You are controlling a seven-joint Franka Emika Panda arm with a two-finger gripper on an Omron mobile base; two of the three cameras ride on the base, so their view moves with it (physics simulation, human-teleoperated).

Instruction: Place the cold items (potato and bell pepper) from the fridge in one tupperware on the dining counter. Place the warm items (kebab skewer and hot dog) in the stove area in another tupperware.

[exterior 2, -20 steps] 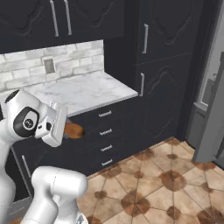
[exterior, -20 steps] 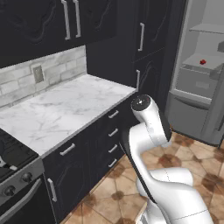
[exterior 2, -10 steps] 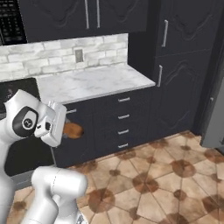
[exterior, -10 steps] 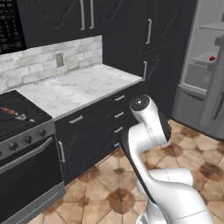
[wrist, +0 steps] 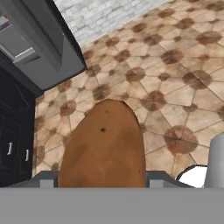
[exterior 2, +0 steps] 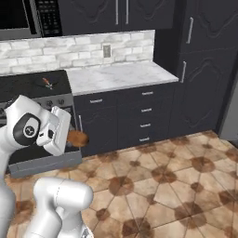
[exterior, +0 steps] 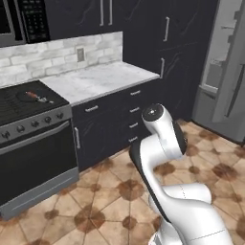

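Potato (wrist: pixel 103 146): orange-brown oval, held in the gripper (exterior 2: pixel 74 138), jaws pinching it from both sides. In the hand view it rises between the fingers, one small dark speck on its skin. In the right base view its brown end (exterior 2: pixel 77 138) pokes out past the white hand, in the air in front of the oven door.

Below and beyond it: terracotta tiled floor (exterior 2: pixel 172 186) with dark star insets.

Stove (exterior: pixel 28 103): black cooktop with a row of knobs along the front edge. A kebab skewer (exterior: pixel 37 97) lies on the burners, reddish pieces on a thin stick; too small to tell more.

Right of the stove: white marble-veined countertop (exterior: pixel 98 80) over dark drawers with bar handles. Grey brick backsplash carries one wall outlet (exterior: pixel 80 55).

Microwave keypad (exterior: pixel 35 20) above the stove: buttons visible, no legible writing.

Fridge (exterior: pixel 225 76): grey steel, far right of the left base view. No brand marks readable anywhere.
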